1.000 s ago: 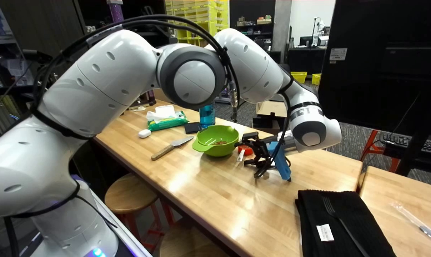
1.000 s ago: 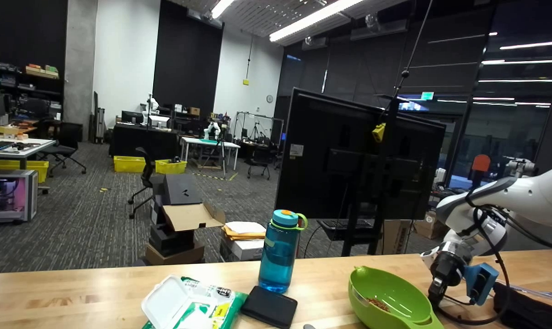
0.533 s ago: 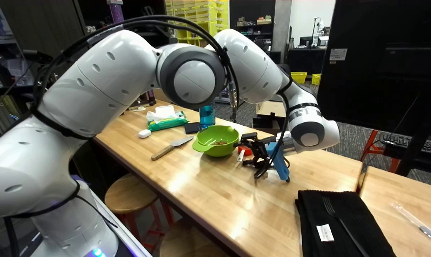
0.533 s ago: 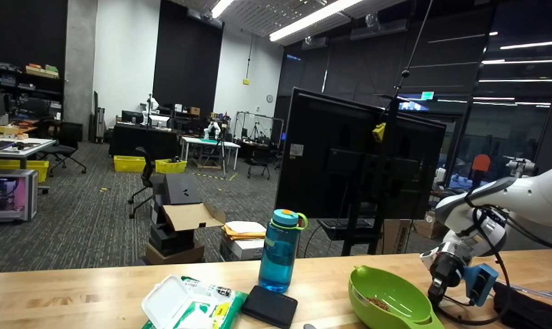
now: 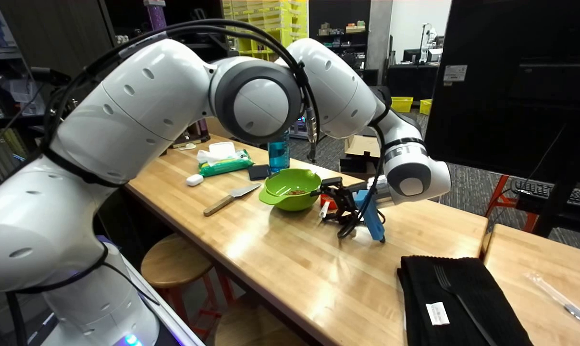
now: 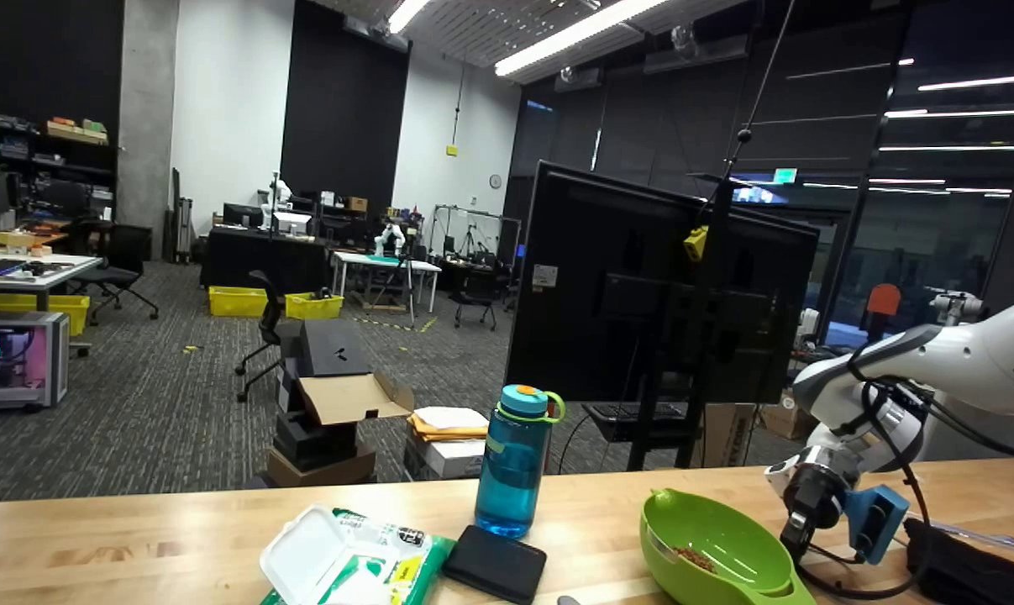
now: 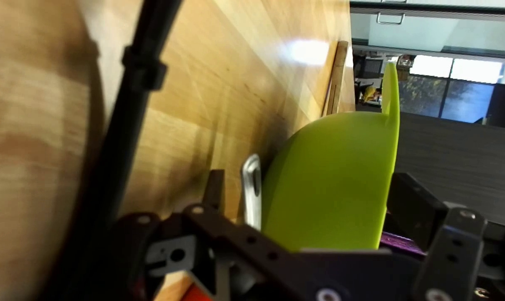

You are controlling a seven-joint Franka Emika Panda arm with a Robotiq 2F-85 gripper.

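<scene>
Bowl (image 5: 292, 204), green and with a flat grip on one side, stands upright on the worktop (image 5: 290, 252), base down, which lets the brown bits (image 6: 696, 560) inside gather at the bottom rather than spill. Just beside it lies a red cup (image 5: 329, 203), its pale handle (image 5: 324, 210) pointing out to one side, likely the easiest part of it to take hold of. In the wrist view that handle runs close along the green wall; whether the two touch, I cannot tell. The pincer (image 5: 319, 206) is turned on its side and held low, its fingers (image 7: 417, 209) parted wide with nothing clamped between them; that tilt sets the upper one level with the rim and the lower one down near the wood, so the gap frames both green wall and handle. Contact at the rim cannot be judged, since finger and rim overlap in an exterior view. A black cable (image 7: 122, 129) hangs in a loop nearby, probably slack left so the wrist can turn. A flat-bladed knife (image 5: 233, 195) lies on its broad face, so it is unlikely to roll, while a fork (image 5: 467, 310) rests on a folded black cloth (image 5: 419, 274), perhaps to keep its tines off the wood. Bottle (image 6: 513, 470), black case (image 6: 496, 565) and wipes pack (image 6: 359, 559) are grouped together, seemingly parked out of the arm's way.
</scene>
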